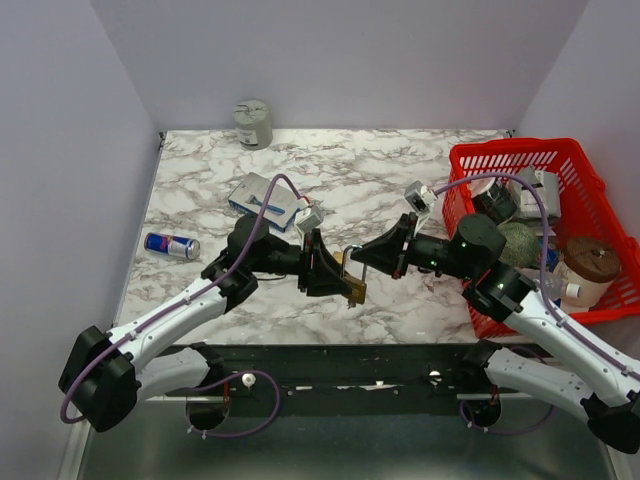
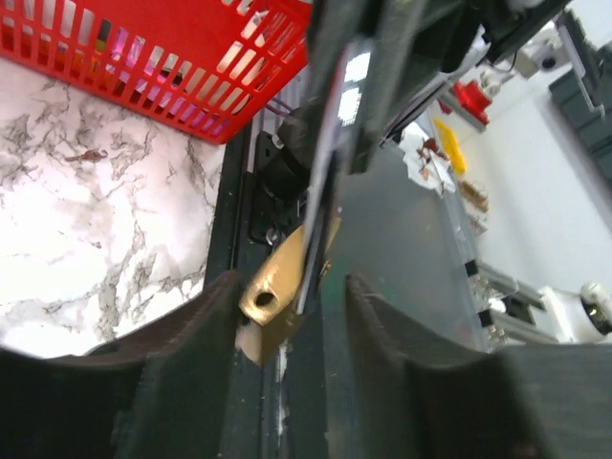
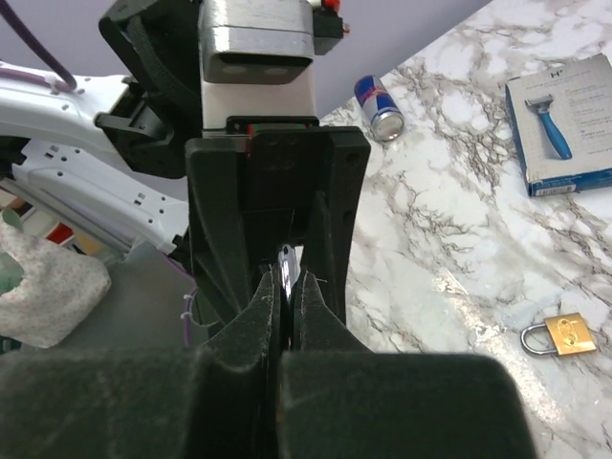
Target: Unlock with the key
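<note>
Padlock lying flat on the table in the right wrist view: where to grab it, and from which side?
Take the padlock by its brass body from straight above, with the fingers on its two narrow edges. It lies flat on the table, so one broad face cannot be reached. Leave the shackle and the end opposite it free.

The top camera looks down from above and behind the arm bases, taking in the whole marble table (image 1: 400,190) with the red basket (image 1: 520,155) at its right. The left wrist camera sits very near its own fingers (image 2: 182,354), facing that same basket (image 2: 191,67). The right wrist camera, equally close, faces away from the basket toward the blue can (image 3: 380,103), also seen from above (image 1: 171,245).
</note>
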